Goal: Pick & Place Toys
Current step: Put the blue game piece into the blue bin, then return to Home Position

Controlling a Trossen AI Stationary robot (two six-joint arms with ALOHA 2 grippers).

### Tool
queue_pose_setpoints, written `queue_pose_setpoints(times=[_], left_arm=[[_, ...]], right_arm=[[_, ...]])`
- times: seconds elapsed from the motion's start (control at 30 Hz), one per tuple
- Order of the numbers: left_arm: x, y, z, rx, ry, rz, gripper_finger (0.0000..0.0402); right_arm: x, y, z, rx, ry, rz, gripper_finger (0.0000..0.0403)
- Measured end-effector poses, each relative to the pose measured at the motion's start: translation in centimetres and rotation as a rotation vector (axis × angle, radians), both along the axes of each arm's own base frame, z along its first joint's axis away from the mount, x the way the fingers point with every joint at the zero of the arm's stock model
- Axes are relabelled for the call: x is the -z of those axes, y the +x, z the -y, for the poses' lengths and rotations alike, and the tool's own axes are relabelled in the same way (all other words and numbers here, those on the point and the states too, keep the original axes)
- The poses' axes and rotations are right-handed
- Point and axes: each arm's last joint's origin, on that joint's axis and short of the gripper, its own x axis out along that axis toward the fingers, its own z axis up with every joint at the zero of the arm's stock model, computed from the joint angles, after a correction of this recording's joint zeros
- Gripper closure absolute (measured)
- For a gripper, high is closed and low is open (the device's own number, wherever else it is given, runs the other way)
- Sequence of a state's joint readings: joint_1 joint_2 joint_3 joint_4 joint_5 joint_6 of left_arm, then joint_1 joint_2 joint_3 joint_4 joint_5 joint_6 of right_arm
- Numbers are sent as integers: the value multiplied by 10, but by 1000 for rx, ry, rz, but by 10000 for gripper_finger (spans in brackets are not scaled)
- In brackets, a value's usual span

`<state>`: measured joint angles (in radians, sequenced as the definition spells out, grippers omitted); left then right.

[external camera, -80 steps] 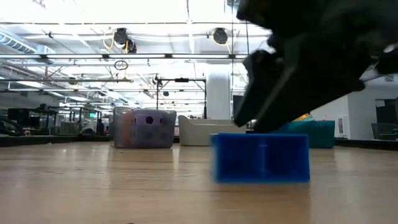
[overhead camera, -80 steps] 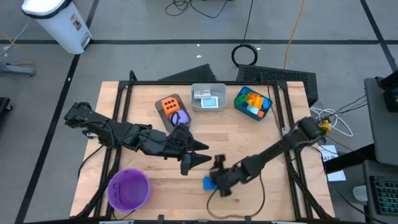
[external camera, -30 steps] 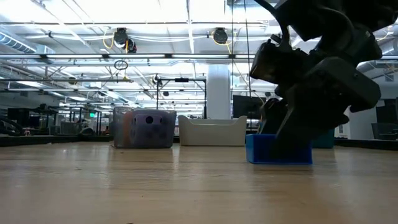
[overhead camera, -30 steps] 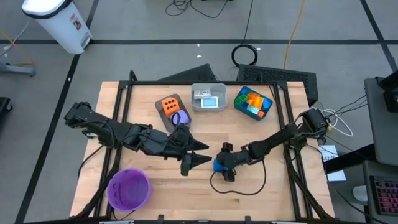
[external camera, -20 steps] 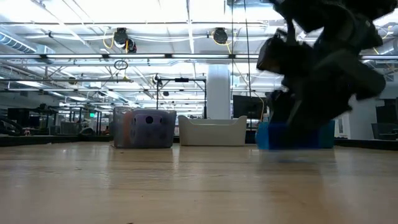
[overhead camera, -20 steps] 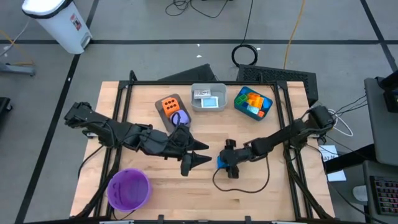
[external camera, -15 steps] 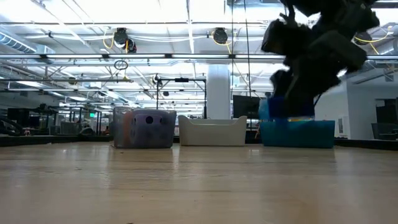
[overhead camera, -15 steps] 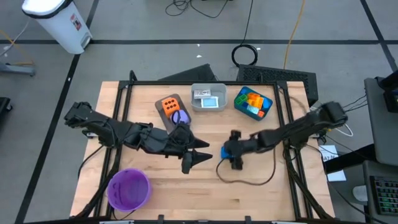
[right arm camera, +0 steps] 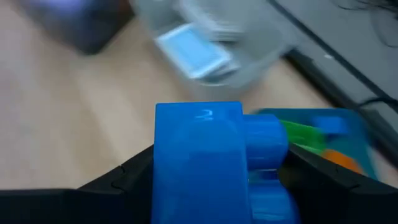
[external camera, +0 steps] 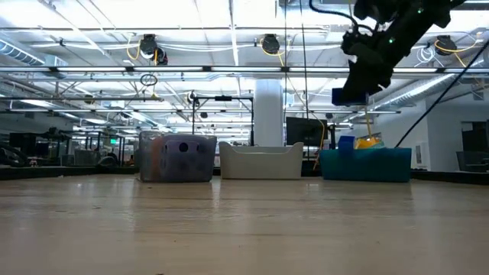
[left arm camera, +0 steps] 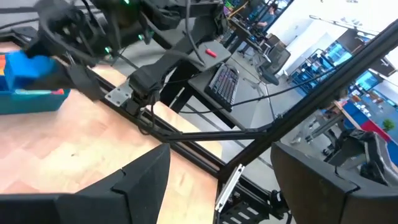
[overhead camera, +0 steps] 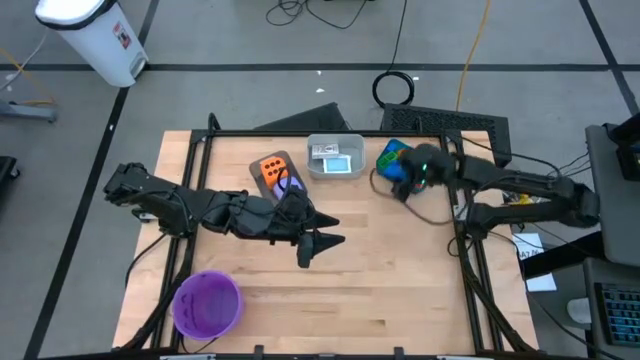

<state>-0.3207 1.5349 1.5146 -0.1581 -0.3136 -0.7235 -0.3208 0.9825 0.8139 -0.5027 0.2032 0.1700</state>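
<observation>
The right gripper (right arm camera: 199,186) pinches a blue brick (right arm camera: 202,158) above the teal bin (external camera: 365,163), not yet dropped. The left gripper (overhead camera: 325,243) hovers spread mid-table.

light: I read bright, even overhead light, ceiling strips (external camera: 114,19) glaring white in low view | shadows: soft under the arms on the bench (overhead camera: 400,270) | blur: right wrist view smeared, blue brick (right arm camera: 202,162) soft-edged, bins behind unfocused | left wrist view: slight smear

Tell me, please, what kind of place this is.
Probably a robotics lab in a large open workshop: a wooden work table with two arms, rows of ceiling lights over distant workstations, and a black keyboard beside the table.
</observation>
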Motion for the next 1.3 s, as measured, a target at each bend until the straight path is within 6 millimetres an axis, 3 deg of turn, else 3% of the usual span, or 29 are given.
queue_pose_setpoints(times=[0.3,0.57,0.8,0.93,1.07,1.3], left_arm=[[-1,0,1,39,14,6,115],[-1,1,1,81,19,5,115],[0,3,-6,113,35,3,115],[0,5,-11,152,21,1,115],[0,5,-14,157,17,1,115],[-8,7,-16,156,35,78,115]], right_arm=[[13,-28,51,186,62,-77,140],[24,-26,77,240,55,-55,140],[46,-16,89,260,133,-115,140],[50,-14,92,289,116,-139,106],[46,-15,92,297,93,-119,77],[28,-24,86,315,53,-38,69]])
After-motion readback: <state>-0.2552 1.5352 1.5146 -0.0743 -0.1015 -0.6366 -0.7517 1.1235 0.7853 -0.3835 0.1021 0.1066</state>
